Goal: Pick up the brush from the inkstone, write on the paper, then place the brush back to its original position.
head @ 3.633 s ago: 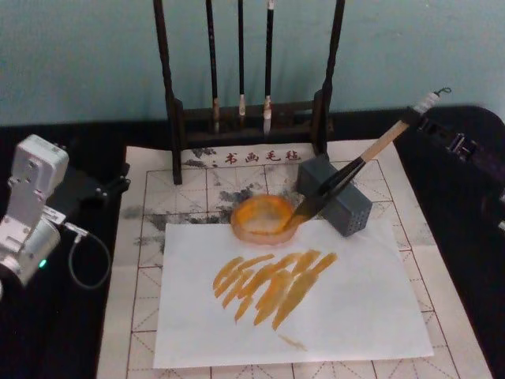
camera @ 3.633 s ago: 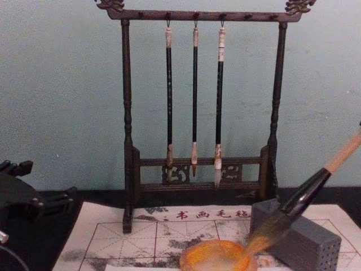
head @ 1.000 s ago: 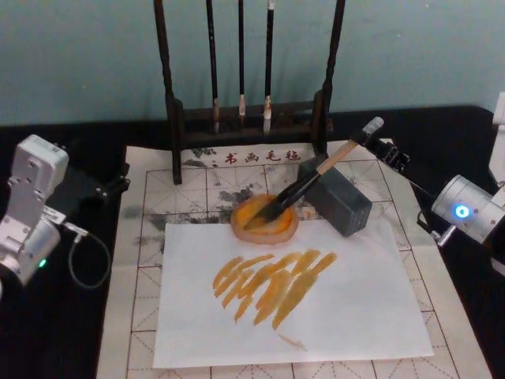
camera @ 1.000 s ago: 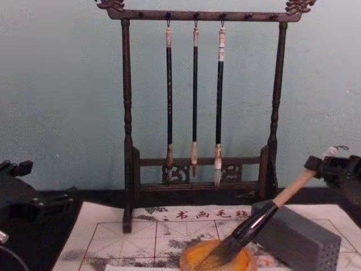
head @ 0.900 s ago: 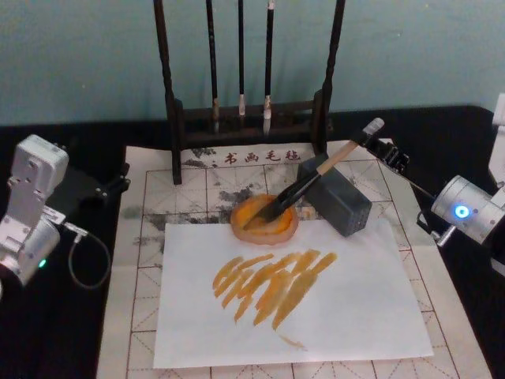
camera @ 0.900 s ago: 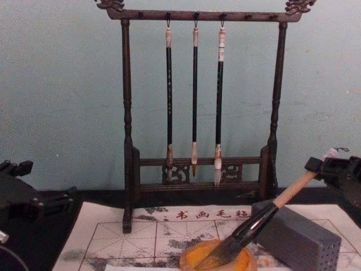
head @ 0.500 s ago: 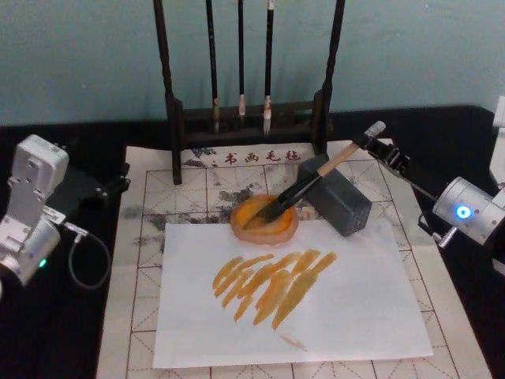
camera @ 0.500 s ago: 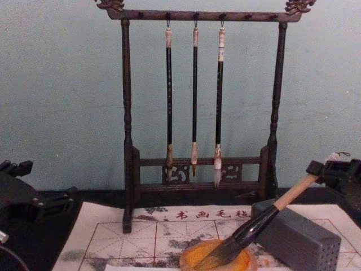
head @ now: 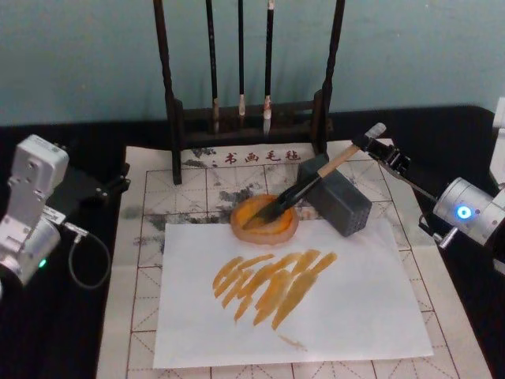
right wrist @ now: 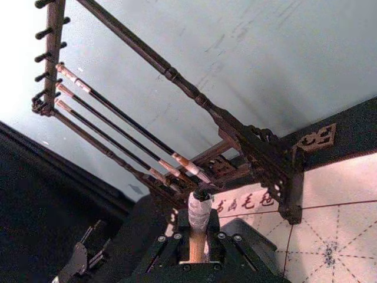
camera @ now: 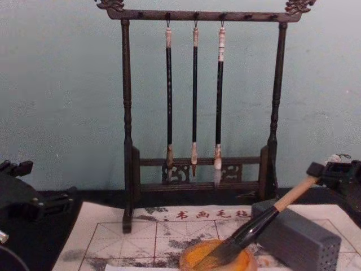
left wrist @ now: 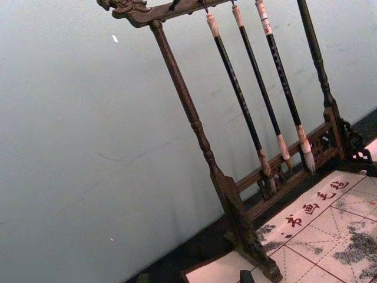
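Note:
The brush (head: pixel 316 178) lies slanted with its dark tip in the orange inkstone (head: pixel 241 227). Its pale handle rests across the top of a grey block (head: pixel 347 207). My right gripper (head: pixel 372 148) is shut on the handle just below the white cord-wrapped end, at the mat's back right. The right wrist view shows that wrapped end (right wrist: pixel 199 213) sticking out between the black fingers (right wrist: pixel 166 252). From the chest, the brush (camera: pixel 265 217) slopes down from the gripper (camera: pixel 322 172) into the inkstone (camera: pixel 192 259). The white paper (head: pixel 363 308) carries several orange strokes. My left gripper (head: pixel 91 188) stays parked at the far left.
A dark wooden rack (head: pixel 170 110) with three thin hanging brushes (head: pixel 241 55) stands at the back, on a gridded felt mat (head: pixel 142 237). A grey cable (head: pixel 79 260) loops beside the left arm. Black tabletop surrounds the mat.
The brush has come down from a steep, raised angle until its tip sits in the inkstone and its handle on the grey block. In the last second the handle's end sank slightly.

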